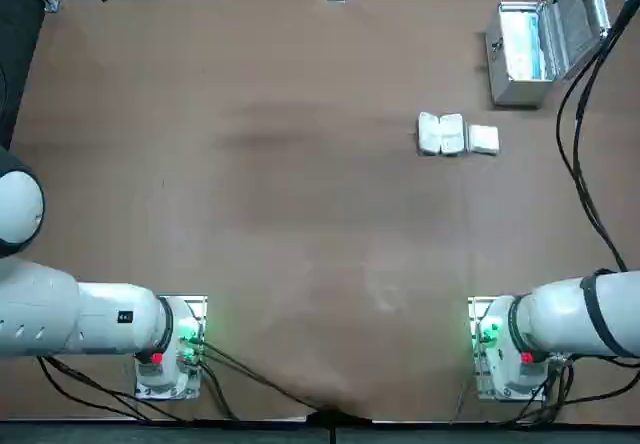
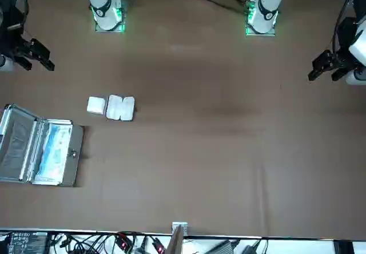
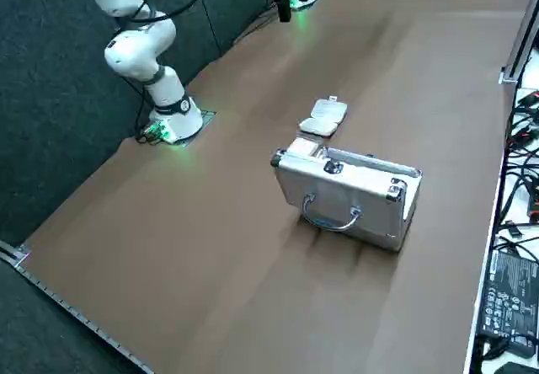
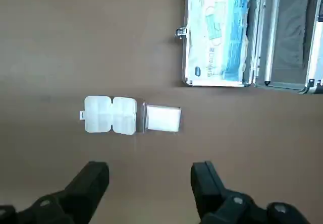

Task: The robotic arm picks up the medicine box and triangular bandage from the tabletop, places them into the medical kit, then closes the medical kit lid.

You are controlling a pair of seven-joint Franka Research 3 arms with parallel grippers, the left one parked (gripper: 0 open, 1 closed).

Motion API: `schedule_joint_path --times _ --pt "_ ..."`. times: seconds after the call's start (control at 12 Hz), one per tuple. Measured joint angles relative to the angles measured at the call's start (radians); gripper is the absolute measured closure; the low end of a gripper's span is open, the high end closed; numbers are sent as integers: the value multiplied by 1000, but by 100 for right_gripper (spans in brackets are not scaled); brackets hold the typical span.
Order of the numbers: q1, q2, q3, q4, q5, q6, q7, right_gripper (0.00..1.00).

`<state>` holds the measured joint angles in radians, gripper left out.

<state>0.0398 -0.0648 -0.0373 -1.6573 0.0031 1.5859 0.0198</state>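
Across the brown tabletop [image 1: 280, 214], open medical kit [image 1: 518, 54], cables [image 1: 590, 174]

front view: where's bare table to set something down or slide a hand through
Widest bare patch: the table right of the triangular bandage and the medical kit, up to the robot bases. A narrower strip separates bandage and kit. Crowded: bandage against medicine box; the right gripper is open above the table near them.

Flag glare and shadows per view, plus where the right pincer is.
Top: pale sheen on the tabletop, green glow at the right arm's base. Right side: soft shadow below the medical kit. Right wrist: no strong glare; right pincer open above the tabletop.
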Motion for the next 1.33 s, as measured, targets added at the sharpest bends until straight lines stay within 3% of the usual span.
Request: schedule_joint_path --times 0.5,0.83,1.0,1.33 --pt "18 13 9 0 0 -13 0 0" --pt "141 94 18 -15 -14 -5 67 0" --pt "223 179 22 -36 -23 50 132 0" --pt "306 269 22 -58 -45 132 268 0"
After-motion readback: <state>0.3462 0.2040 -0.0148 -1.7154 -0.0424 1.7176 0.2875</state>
